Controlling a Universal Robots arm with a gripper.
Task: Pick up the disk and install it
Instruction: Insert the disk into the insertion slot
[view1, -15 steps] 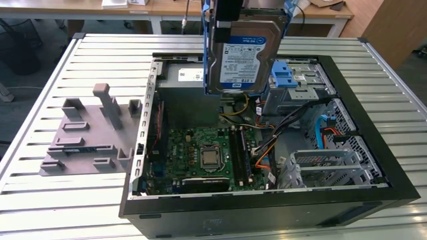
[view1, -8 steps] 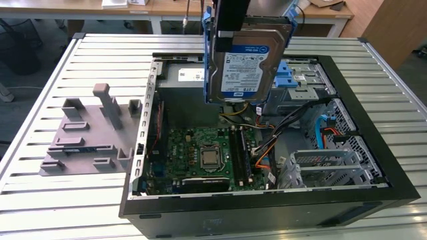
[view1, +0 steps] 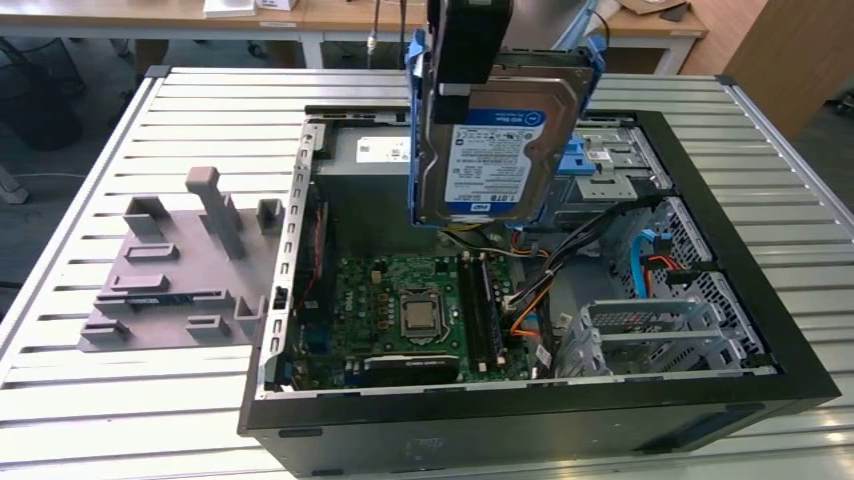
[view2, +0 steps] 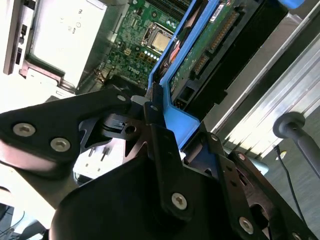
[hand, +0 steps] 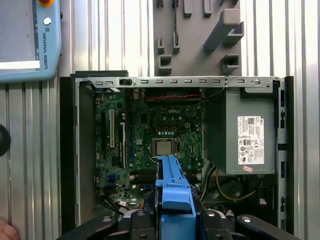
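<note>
A slatted metal surface (view1: 80, 400) carries an open black case (view1: 534, 435), which lies on its side with its inside facing up. Wooden desks (view1: 160, 20) stand behind it in the room, over a dark floor. A grey fixture (view1: 174, 270) with upright pegs and slots sits on the surface just beside the case, on the exterior view's left. Inside the case lie a green board (view1: 400, 320) and, along the exterior view's right, grey metal cages (view1: 667, 335).

The disk (view1: 497, 150) hangs upright above the open case, with its label toward the exterior camera and a blue bracket (view1: 415, 60) round its edges. The end effector (view1: 467, 60) is clamped on the disk's upper end, and the frame cuts off the arm above it.

In the exterior view the disk hides a little of the power supply (view1: 367, 150) and part of a blue-latched bay (view1: 587, 160) behind it. How the grip sits is hard to judge there.

The second wrist view shows it closely. A black finger (view2: 162, 150) presses on the bracket (view2: 177, 117), and the disk's circuit side (view2: 200, 50) runs away from it.

The first wrist view looks straight down the bracket's edge (hand: 172, 190). There the power supply (hand: 245, 135) shows in full with its white sticker. A pendant (hand: 25, 40) lies on the surface beside the case.
</note>
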